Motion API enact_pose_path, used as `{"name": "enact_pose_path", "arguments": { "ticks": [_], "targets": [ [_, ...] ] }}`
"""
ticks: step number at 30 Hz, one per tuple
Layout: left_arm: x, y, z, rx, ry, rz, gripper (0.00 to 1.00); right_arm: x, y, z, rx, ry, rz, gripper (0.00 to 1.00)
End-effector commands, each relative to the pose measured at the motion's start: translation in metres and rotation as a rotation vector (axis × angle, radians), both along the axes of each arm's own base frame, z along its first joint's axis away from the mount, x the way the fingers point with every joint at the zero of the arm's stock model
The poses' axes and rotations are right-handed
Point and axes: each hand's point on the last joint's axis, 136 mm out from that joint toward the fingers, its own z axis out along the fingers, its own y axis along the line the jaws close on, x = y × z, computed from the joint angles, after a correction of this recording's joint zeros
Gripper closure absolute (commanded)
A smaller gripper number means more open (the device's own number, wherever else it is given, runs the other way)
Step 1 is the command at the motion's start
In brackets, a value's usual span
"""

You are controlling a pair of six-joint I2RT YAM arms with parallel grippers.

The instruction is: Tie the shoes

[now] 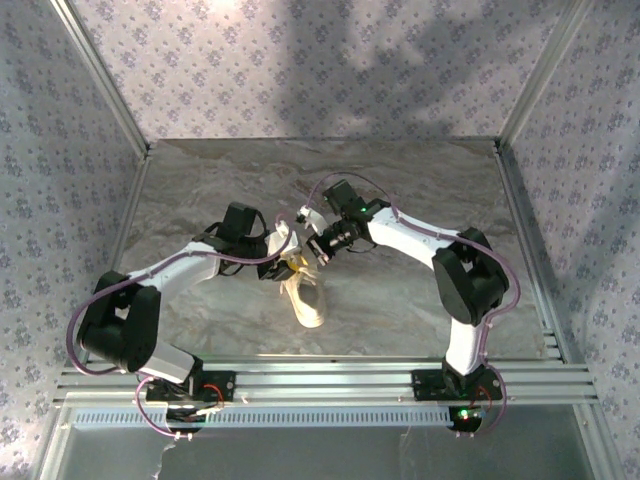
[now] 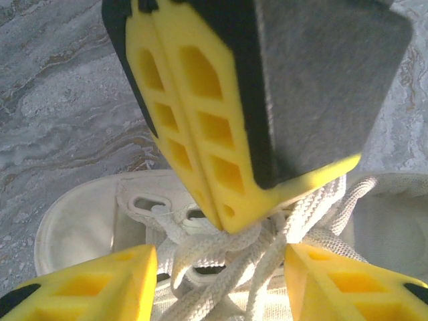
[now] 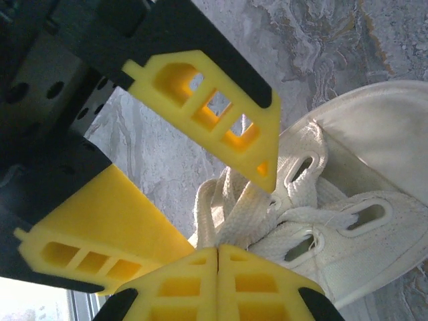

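Note:
The shoe [image 1: 306, 298], a small cream-white sneaker, lies on the marble table between both arms, with its white laces [image 2: 200, 257] bunched over the eyelets. My left gripper [image 2: 221, 251] is open, one yellow finger [image 2: 100, 287] on each side of the lace bundle. My right gripper [image 2: 229, 226] comes in from above, shut, its tips pressed onto the lace crossing. No lace shows between its fingers. In the right wrist view the shut right gripper [image 3: 217, 249] meets the laces [image 3: 227, 200] beside the shoe [image 3: 374, 167], and the left gripper's fingers [image 3: 214, 114] straddle them. From above, the left gripper [image 1: 288, 262] and right gripper [image 1: 318, 250] almost touch.
The marble table [image 1: 420, 180] has patterned walls at the back and on both sides. An aluminium rail [image 1: 330, 380] runs along the near edge, where the arm bases sit. There is free tabletop beyond and to the right of the shoe.

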Motion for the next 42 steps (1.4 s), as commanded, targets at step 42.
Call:
{"name": "enact_pose_path", "arguments": {
  "ticks": [42],
  "targets": [
    [0.009,-0.002,0.014,0.014,-0.136,-0.007,0.50,-0.012,-0.008,0.014,0.023,-0.033,0.030,1.00]
  ]
}}
